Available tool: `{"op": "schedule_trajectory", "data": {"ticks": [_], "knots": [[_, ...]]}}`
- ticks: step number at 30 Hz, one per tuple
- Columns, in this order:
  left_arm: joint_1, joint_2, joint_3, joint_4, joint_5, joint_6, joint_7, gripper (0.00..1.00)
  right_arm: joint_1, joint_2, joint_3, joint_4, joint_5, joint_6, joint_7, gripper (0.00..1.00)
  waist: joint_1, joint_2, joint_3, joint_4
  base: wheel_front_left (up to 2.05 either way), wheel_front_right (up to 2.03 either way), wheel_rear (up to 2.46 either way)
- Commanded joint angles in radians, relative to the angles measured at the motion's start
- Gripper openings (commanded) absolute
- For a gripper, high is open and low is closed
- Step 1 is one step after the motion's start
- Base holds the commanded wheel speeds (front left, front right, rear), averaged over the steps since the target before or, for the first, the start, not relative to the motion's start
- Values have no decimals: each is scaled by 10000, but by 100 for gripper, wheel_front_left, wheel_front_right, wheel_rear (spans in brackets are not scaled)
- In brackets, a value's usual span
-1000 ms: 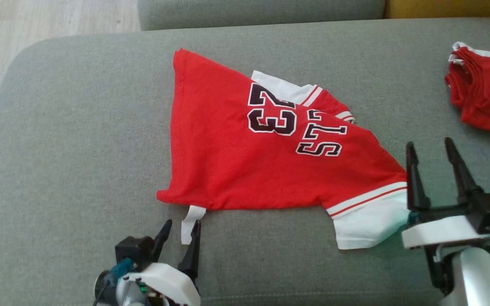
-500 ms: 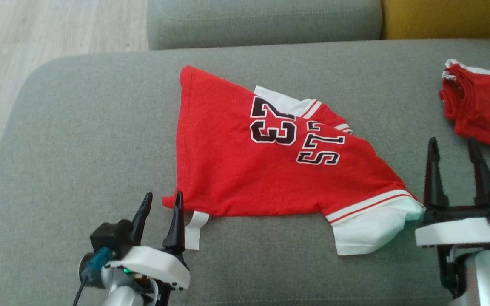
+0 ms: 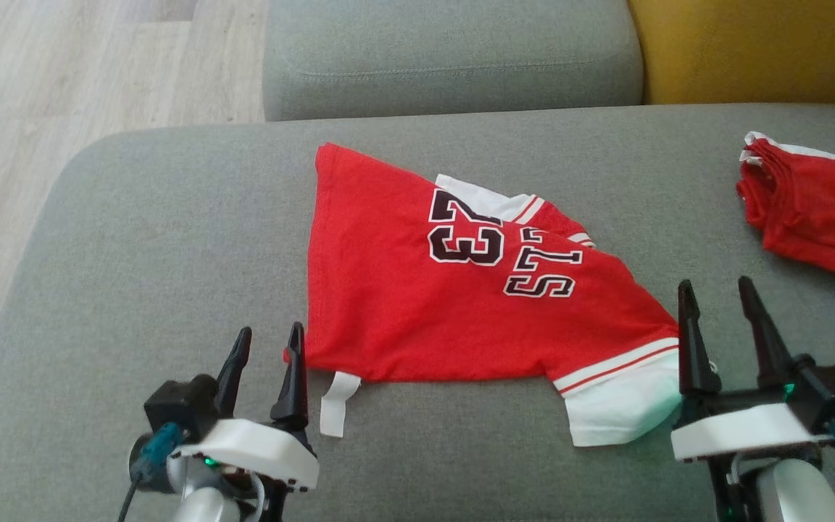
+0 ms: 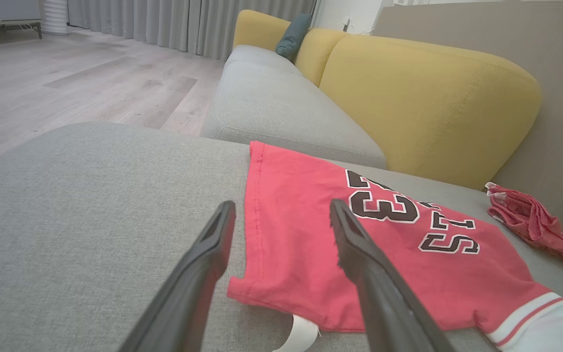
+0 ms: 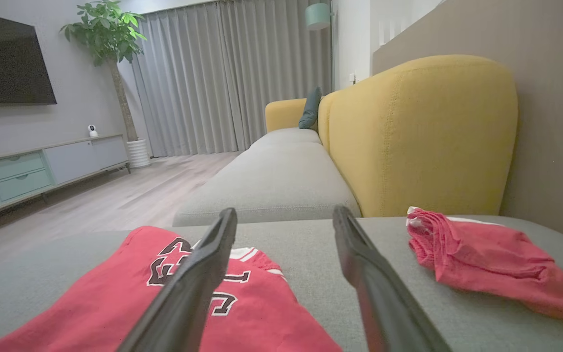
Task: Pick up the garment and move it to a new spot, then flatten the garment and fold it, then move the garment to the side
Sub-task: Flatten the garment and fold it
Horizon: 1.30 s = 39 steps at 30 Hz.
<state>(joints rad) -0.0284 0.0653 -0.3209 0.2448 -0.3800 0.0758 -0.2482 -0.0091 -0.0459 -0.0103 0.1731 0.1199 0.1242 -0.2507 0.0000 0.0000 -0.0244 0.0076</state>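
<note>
On the grey sofa cushion (image 3: 135, 239), the red garment (image 3: 403, 312) is lying flat, folded over on itself, at frame centre. The left gripper (image 3: 269, 330), lower left, and right gripper (image 3: 715, 283), lower right, are held wide, empty. Its near corners are best pinched low, both layers taken.

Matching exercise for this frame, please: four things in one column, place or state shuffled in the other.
1 numbered jersey
2 second red garment
3 left gripper
4 right gripper

A bunched up at the cushion's far right
B open, beside the white sleeve
C lying mid-cushion, number showing
D open, at the jersey's near left corner

Pairs: 1-C, 2-A, 3-D, 4-B
</note>
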Motion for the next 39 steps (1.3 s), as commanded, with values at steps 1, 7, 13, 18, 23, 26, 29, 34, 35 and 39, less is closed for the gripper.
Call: {"op": "schedule_trajectory", "data": {"ticks": [1, 7, 13, 18, 23, 26, 29, 34, 35, 39], "knots": [[-372, 17, 359, -302, -43, 26, -129, 100, -227, -43, 269, -245, 93, 65, -102, 100, 0, 0, -26, 23, 0, 0, 0], [-300, -28, 419, -423, 24, 10, -133, 100, -154, -43, 363, -51, 160, 65, -106, 100, 0, 0, -59, 90, 0, 0, 0], [-251, -60, 466, -491, 102, -5, -134, 100, -192, -43, 383, 207, 184, 65, -107, 100, 0, 0, -48, 118, 0, 0, 0], [-229, -82, 485, -498, 140, -18, -134, 100, -246, -43, 385, 312, 188, 65, -107, 100, 0, 0, -42, 123, 0, 0, 0], [-200, -97, 513, -500, 171, -14, -135, 100, -245, -43, 389, 355, 205, 65, -108, 100, 0, 0, -26, 97, 0, 0, 0], [-182, -102, 522, -502, 189, -12, -135, 100, -232, -43, 245, 441, 188, 65, -54, 100, 0, 0, -7, 77, 0, 0, 0], [-157, -108, 488, -491, 237, -20, -135, 100, -104, -43, 54, 587, 45, 65, 164, 100, 0, 0, 54, 53, 0, 0, 0], [-148, -119, 356, -442, 279, -61, -135, 100, 605, -43, -232, 887, -143, 65, 483, 100, 0, 0, 204, 72, 0, 0, 0], [-140, -121, 346, -434, 278, -59, -135, 100, 791, -43, -257, 936, -131, 65, 540, 100, 0, 0, 243, 64, 0, 0, 0], [-132, -127, 308, -426, 300, -62, -135, 100, 1381, -43, -297, 1065, -12, 65, 679, 100, 0, 0, 416, 42, 0, 0, 0]]}}
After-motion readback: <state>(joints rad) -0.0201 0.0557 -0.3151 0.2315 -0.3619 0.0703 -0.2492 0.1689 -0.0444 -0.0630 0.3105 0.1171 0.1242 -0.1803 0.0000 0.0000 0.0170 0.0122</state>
